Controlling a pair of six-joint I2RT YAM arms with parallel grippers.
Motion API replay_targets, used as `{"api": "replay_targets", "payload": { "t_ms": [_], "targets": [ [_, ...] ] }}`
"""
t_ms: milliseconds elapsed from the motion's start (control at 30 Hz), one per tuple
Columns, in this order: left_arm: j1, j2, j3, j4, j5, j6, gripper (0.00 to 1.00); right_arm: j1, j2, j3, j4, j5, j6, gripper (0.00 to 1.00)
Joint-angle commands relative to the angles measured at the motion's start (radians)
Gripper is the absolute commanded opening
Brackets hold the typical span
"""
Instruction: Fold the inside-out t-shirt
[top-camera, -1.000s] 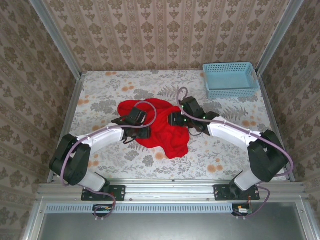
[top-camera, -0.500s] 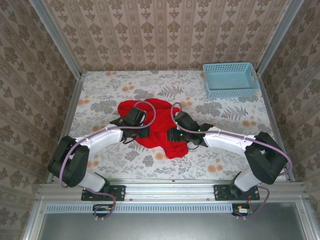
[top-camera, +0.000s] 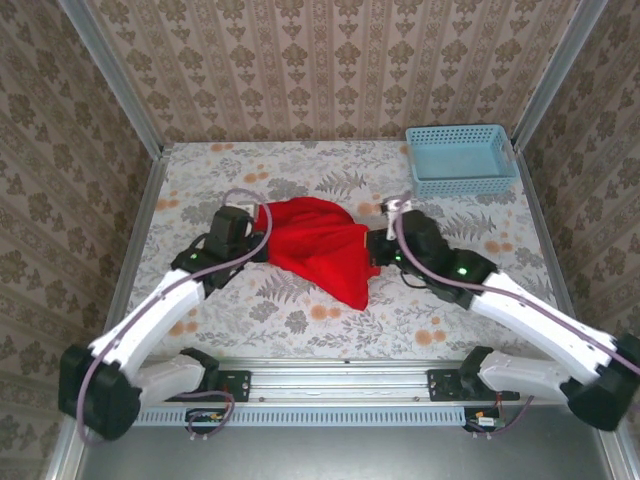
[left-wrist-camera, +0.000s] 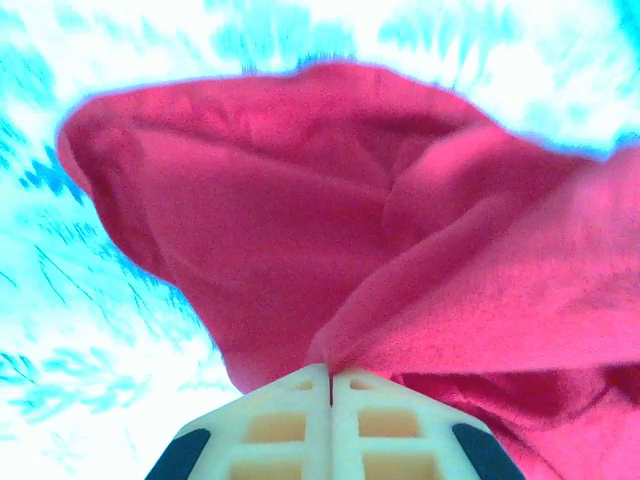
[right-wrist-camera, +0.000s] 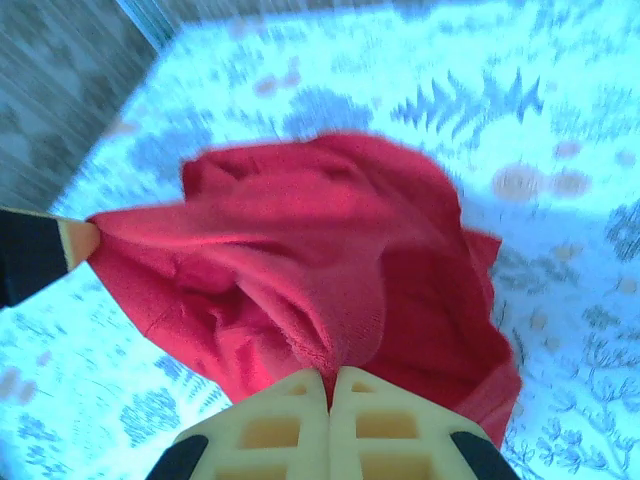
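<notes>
The red inside-out t-shirt (top-camera: 318, 246) hangs stretched between my two grippers above the middle of the floral table. My left gripper (top-camera: 256, 238) is shut on the shirt's left end, and cloth bunches out from between its pale fingertips (left-wrist-camera: 331, 378) in the left wrist view. On the shirt's right end my right gripper (top-camera: 377, 250) is shut, with a fold of red t-shirt (right-wrist-camera: 330, 270) pinched at its tips (right-wrist-camera: 330, 378). A loose lobe of the shirt droops toward the near side. The left gripper's fingers (right-wrist-camera: 78, 240) appear at the left edge of the right wrist view.
A light-blue plastic basket (top-camera: 461, 159) stands at the back right corner of the table. Patterned walls with metal corner posts close in the table (top-camera: 300, 320) on three sides. The arm bases sit on a rail at the near edge.
Both grippers closed on the shirt and moved apart and up, pulling the crumpled heap into a stretched span. The left arm swung left, the right arm swung right.
</notes>
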Motion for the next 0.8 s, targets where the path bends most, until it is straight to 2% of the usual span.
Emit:
{"api": "replay_targets", "payload": {
  "t_ms": [0, 100, 200, 233, 300, 400, 467, 567, 667, 767],
  "targets": [
    [0.013, -0.125, 0.030, -0.023, -0.079, 0.024, 0.00, -0.010, -0.094, 0.026, -0.078, 0.021, -0.035, 0.00],
    [0.050, -0.101, 0.056, -0.017, -0.015, 0.016, 0.00, -0.014, -0.101, 0.017, -0.072, -0.008, -0.008, 0.00],
    [0.054, 0.086, 0.143, -0.081, -0.004, 0.028, 0.00, -0.024, -0.051, -0.014, -0.035, -0.012, 0.016, 0.00],
    [0.086, 0.171, 0.179, -0.109, -0.009, 0.034, 0.00, -0.035, -0.024, -0.025, -0.020, -0.014, 0.025, 0.00],
    [0.098, 0.327, 0.251, -0.150, 0.021, 0.051, 0.02, -0.068, 0.030, -0.041, -0.005, -0.026, 0.043, 0.00],
    [0.082, 0.499, 0.352, -0.229, 0.020, 0.064, 0.20, -0.109, 0.115, -0.056, 0.023, -0.047, 0.053, 0.00],
    [0.040, 0.516, 0.369, -0.243, -0.007, 0.066, 0.37, -0.117, 0.160, -0.052, 0.026, -0.051, 0.048, 0.00],
    [-0.041, 0.462, 0.349, -0.237, -0.055, 0.065, 0.53, -0.117, 0.187, -0.061, 0.047, -0.060, 0.046, 0.00],
    [-0.087, 0.440, 0.324, -0.238, -0.019, 0.037, 0.55, -0.117, 0.197, -0.076, 0.069, -0.069, 0.057, 0.00],
    [-0.120, 0.483, 0.315, -0.237, 0.019, 0.011, 0.56, -0.117, 0.199, -0.097, 0.100, -0.092, 0.070, 0.00]
  ]
}}
